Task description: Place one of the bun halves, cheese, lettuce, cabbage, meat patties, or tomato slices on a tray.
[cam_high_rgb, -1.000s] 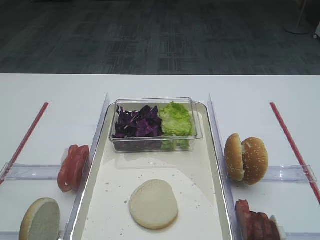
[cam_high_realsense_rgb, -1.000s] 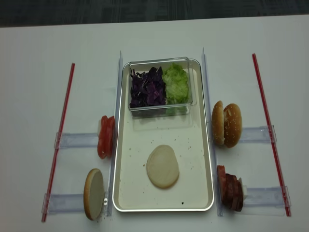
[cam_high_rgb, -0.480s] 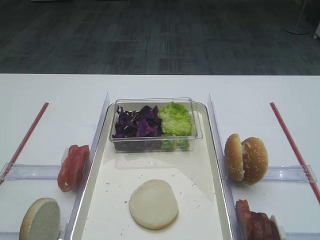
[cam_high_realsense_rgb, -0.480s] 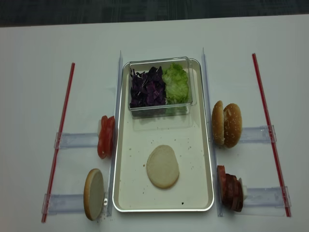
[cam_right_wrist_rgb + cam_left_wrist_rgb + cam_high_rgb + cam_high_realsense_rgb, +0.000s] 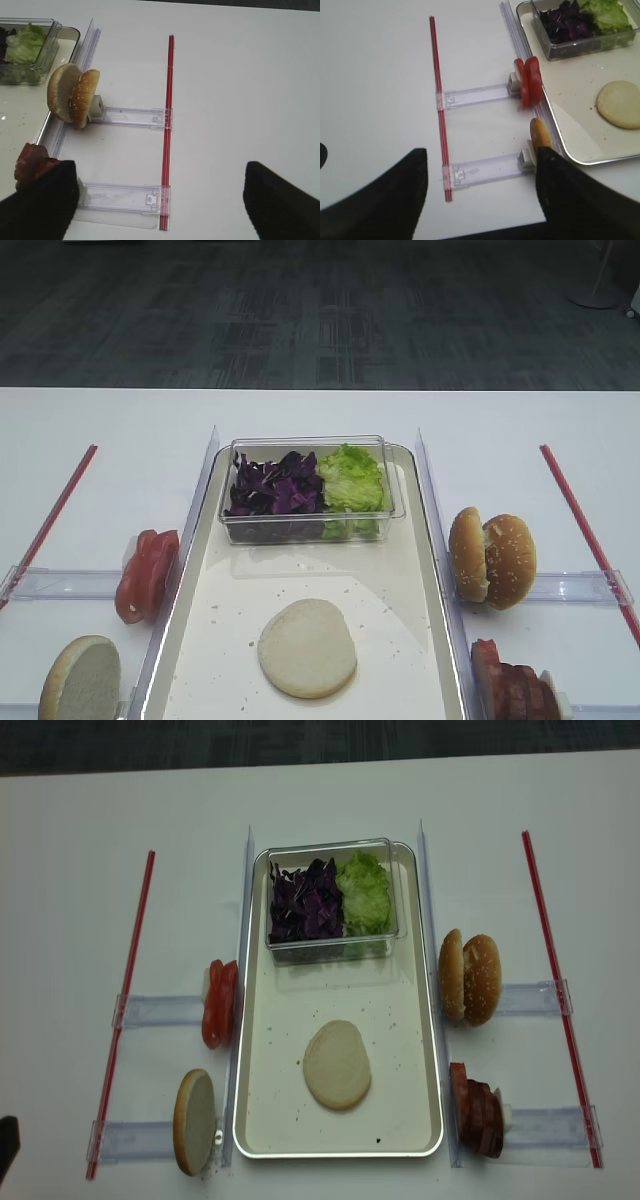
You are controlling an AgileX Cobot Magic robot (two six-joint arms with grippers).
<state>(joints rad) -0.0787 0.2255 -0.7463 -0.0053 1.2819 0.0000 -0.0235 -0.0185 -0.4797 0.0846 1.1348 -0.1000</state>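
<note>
White tabletop, burger station; no readable labels or writing on anything.

Tray [image 5: 420, 1050] centred: one bun half [image 5: 337, 1064] lies flat on it, cut face up; clear tub [image 5: 330, 945] at its far end holds cabbage [image 5: 305, 900] beside lettuce [image 5: 364, 892]. Second bun half [image 5: 194, 1121] on edge left of tray, near tomato slices [image 5: 219, 1003]. Sesame bun halves [image 5: 471, 977] and meat patties [image 5: 477, 1109] to the right. Left gripper [image 5: 481, 190] and right gripper [image 5: 157, 200]: jaws apart, holding nothing.
</note>
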